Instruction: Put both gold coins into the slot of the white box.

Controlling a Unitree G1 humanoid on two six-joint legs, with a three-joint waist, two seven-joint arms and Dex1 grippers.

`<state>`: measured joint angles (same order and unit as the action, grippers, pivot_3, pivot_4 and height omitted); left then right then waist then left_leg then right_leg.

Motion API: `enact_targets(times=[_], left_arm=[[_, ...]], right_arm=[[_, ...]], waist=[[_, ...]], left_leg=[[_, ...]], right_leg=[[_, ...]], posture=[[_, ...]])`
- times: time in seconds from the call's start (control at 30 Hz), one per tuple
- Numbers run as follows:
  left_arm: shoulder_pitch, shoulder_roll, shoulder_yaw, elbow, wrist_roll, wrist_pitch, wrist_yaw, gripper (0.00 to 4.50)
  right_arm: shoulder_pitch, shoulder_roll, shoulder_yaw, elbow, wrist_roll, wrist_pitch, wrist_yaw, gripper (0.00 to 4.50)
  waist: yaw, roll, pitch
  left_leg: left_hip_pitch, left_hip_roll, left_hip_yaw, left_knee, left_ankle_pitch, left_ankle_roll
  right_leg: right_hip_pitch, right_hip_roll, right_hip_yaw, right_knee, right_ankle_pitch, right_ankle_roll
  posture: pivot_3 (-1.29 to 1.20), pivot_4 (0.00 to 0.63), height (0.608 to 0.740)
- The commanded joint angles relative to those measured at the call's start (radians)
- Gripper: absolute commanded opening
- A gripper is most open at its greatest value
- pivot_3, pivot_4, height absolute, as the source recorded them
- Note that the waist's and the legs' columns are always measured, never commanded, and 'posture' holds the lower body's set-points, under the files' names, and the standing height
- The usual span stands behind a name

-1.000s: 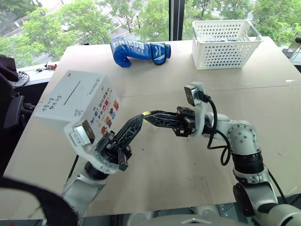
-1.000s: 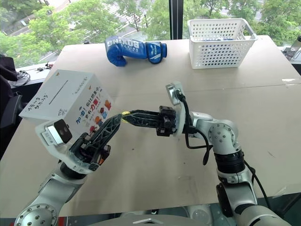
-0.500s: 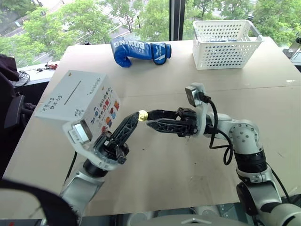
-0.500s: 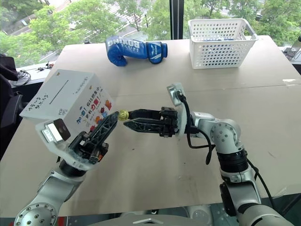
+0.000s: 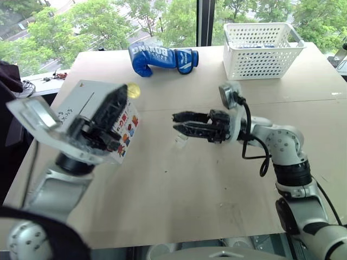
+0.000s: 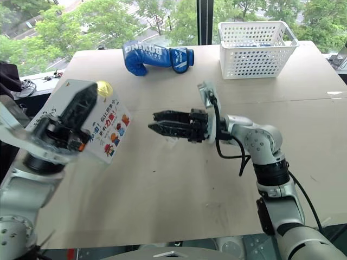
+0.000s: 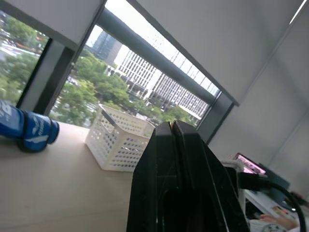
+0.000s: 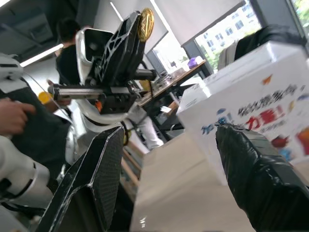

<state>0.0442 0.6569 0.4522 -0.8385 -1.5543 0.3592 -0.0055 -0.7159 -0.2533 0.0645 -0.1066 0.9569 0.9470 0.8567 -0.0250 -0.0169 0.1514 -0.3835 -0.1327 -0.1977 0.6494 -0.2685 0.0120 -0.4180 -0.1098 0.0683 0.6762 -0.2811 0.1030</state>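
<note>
One coin in play: a gold coin (image 5: pixel 133 90) is pinched at the tip of the left gripper (image 5: pixel 123 93), whose fingers are pressed together on it; the right wrist view shows the disc's broad face at the fingertips
Second coin: I cannot make it out anywhere
Right gripper: the right gripper (image 5: pixel 177 122) hangs above the tabletop (image 5: pixel 217 179) with its fingers parted and nothing between them, pointing toward the box
White box: the white box (image 5: pixel 108 116) stands on the tabletop's left side, tilted, cartoon face toward the middle
Slot: the slot (image 5: pixel 87 103) is a dark slit on the plain top face, partly hidden behind the left gripper; its long axis runs away from the robot
Key relation: the coin sits above the box's upper far edge, just right of the slot; judged from this, it must travel a little left and down, with the disc's flat plane turned in line with the slit
Nearer arm: the left, well ahead of the right
Risk: a coin turned across the slit would rest on the top face instead of dropping in
</note>
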Motion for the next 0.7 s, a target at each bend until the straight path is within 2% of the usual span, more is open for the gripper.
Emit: enact_targets(times=[0.03,0.17,0.33,0.47,0.7], left_arm=[[-0.016,0.114,0.130,-0.014,-0.017,0.004,0.074,0.00],[0.047,0.194,0.245,0.024,-0.014,0.042,0.060,0.00],[0.124,0.211,0.356,0.114,0.069,0.079,-0.017,0.00],[0.146,0.223,0.375,0.175,0.163,0.105,-0.081,0.00],[0.119,0.282,0.332,0.343,0.361,0.166,-0.186,0.00]], right_arm=[[-0.085,-0.016,-0.007,0.023,-0.059,-0.069,0.029,3.25],[-0.138,-0.028,0.007,0.053,-0.143,-0.158,0.066,3.25],[-0.173,-0.015,0.025,0.061,-0.219,-0.275,0.117,3.25],[-0.181,-0.002,0.038,0.048,-0.249,-0.308,0.129,3.25],[-0.174,0.004,0.039,0.046,-0.269,-0.329,0.139,3.25]], waist=[[-0.001,0.000,0.000],[-0.006,0.000,0.000],[-0.012,0.001,0.001],[-0.012,0.001,0.001],[-0.015,0.001,0.001]], left_leg=[[-0.001,0.000,0.000,0.000,0.000,0.000],[-0.003,0.000,0.000,-0.001,0.000,-0.001],[-0.003,0.001,0.000,-0.002,0.000,-0.001],[-0.003,0.002,0.000,-0.002,-0.001,-0.001],[-0.003,0.002,0.000,-0.002,-0.001,-0.002]], right_leg=[[-0.001,0.000,0.000,0.000,0.000,0.000],[-0.004,0.001,0.001,0.001,0.000,0.000],[-0.005,0.001,0.000,0.001,0.000,0.000],[-0.005,0.001,0.000,0.000,0.000,0.000],[-0.005,0.002,0.000,0.001,0.000,0.000]], posture=[[0.00,0.150,0.721],[0.00,0.150,0.721],[0.00,0.150,0.721],[0.00,0.150,0.721],[0.00,0.150,0.721]])
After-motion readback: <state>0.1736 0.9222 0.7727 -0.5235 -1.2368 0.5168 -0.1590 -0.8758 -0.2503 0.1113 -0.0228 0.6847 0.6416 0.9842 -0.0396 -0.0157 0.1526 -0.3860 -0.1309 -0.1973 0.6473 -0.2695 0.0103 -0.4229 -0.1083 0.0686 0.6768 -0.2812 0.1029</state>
